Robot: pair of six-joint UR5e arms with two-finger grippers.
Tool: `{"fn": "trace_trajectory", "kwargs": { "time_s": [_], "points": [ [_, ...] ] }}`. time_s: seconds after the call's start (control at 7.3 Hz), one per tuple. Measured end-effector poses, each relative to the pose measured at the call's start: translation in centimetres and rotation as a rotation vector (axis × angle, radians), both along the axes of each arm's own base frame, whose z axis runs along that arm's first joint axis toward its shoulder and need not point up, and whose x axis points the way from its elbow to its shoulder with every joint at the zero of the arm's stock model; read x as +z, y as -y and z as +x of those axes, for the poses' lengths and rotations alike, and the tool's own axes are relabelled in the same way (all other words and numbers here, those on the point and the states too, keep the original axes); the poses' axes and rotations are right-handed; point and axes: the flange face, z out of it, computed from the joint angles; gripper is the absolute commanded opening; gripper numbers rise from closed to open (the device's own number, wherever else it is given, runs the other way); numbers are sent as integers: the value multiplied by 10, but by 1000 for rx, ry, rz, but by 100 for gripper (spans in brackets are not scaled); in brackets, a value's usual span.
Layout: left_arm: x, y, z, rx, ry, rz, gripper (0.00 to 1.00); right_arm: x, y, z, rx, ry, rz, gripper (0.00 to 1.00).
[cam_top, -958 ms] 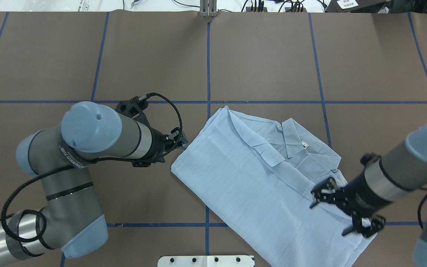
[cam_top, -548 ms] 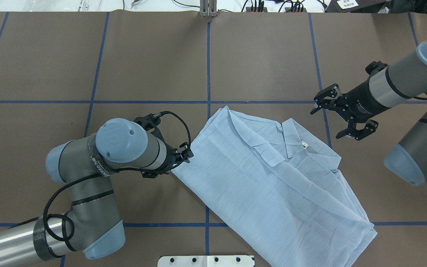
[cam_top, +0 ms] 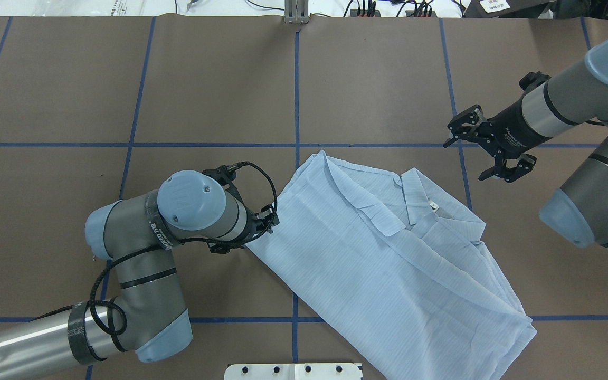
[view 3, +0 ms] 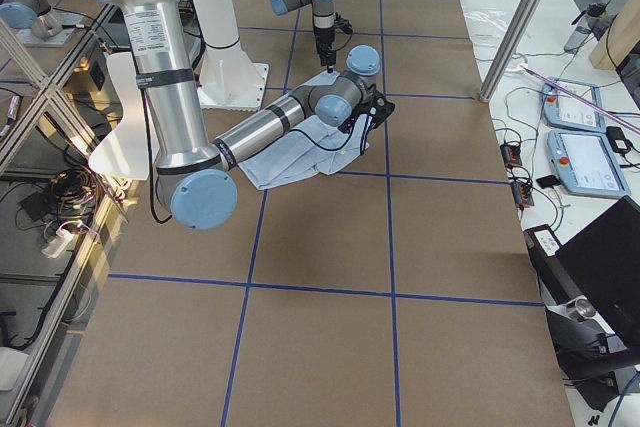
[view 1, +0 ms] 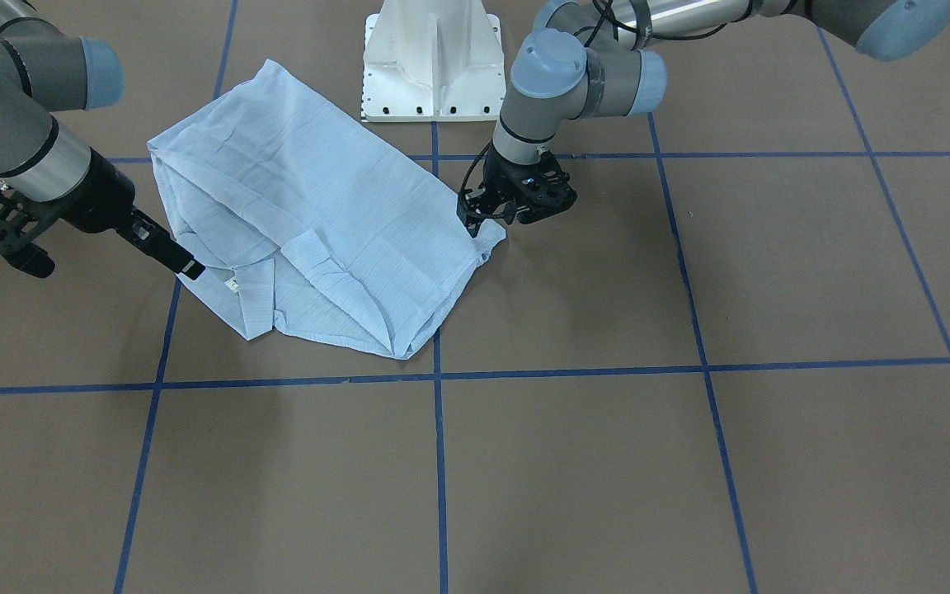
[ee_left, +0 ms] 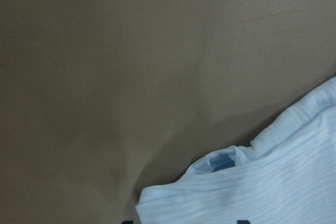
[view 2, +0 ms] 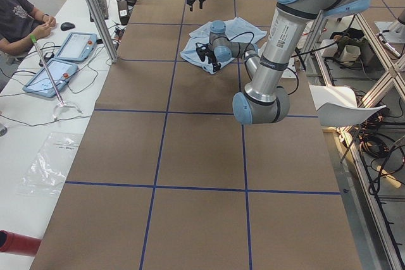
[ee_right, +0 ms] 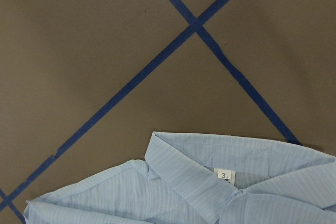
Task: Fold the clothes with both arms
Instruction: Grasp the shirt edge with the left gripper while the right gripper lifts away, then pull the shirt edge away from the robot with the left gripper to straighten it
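The pale-blue shirt (cam_top: 388, 264) lies partly folded on the brown table, collar and white label (cam_top: 433, 206) on its far right side. My left gripper (cam_top: 271, 219) is low at the shirt's left corner (view 1: 487, 239). In the left wrist view that corner (ee_left: 273, 182) lies between two spread fingertips at the bottom edge, so the gripper is open. My right gripper (cam_top: 467, 158) hangs open and holds nothing, above the table just beyond the collar (ee_right: 184, 192).
Blue tape lines (cam_top: 296, 89) divide the table into squares. The white pedestal base (cam_top: 293, 371) stands at the near edge. Cables and plugs (cam_top: 367, 8) line the far edge. A person (view 2: 19, 17) sits at a side bench with tablets.
My right gripper left the shirt's near right part and swung far away to beyond the collar, open. My left gripper crept right up to the shirt's left corner.
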Motion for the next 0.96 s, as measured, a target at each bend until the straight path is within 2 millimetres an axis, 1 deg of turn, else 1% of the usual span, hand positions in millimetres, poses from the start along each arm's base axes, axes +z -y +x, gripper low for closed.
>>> {"fn": "trace_trajectory", "kwargs": {
  "time_s": [0.14, 0.27, 0.41, 0.55, 0.82, 0.96],
  "points": [
    [3, 0, 4, 2, 7, -3, 69, 1, 1, 1, 5, -4, 1, 100],
    [6, -1, 7, 6, 14, -6, 60, 2, 2, 1, 7, -6, 1, 100],
    [9, -3, 9, 9, 20, -8, 26, 2, 2, 1, 8, -8, 0, 100],
    [11, -5, 11, 11, 26, -8, 0, 2, 3, 1, 10, -9, -1, 100],
    [14, -5, 12, 9, 35, -6, 0, 3, 3, 2, 12, -11, -3, 100],
    [14, -1, 9, -4, 40, 11, 0, 3, 4, 3, 13, -11, -4, 100]
  ]
}}
